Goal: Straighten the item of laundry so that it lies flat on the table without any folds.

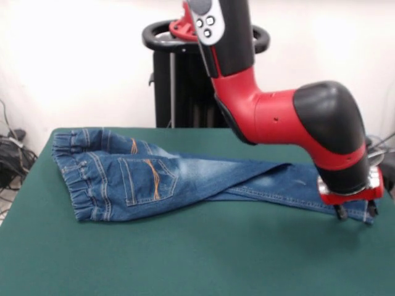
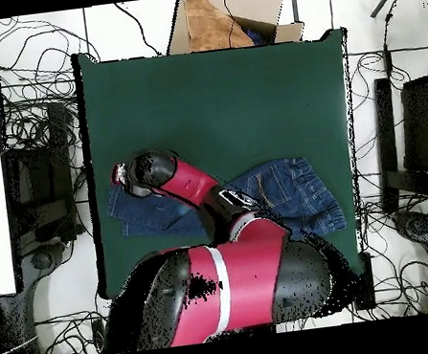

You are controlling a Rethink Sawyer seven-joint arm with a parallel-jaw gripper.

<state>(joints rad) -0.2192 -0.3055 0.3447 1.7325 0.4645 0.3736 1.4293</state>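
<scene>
The item of laundry, a small pair of blue jeans (image 1: 148,179), lies on the green table (image 1: 197,259). Its gathered waistband is at the left and its back pockets face up. The legs run to the right, one lying partly over the other with a diagonal fold. My gripper (image 1: 355,214) is down at the far leg end near the table's right edge, open, with a finger on either side of the hem. In the overhead view the jeans (image 2: 292,190) show beside the arm, the gripper head (image 2: 133,178) sits over the leg ends, and the fingers are hidden.
An open cardboard box (image 2: 232,19) stands beyond the table's far edge in the overhead view. Cables and equipment surround the table (image 2: 217,88). The arm's large elbow covers the near edge there.
</scene>
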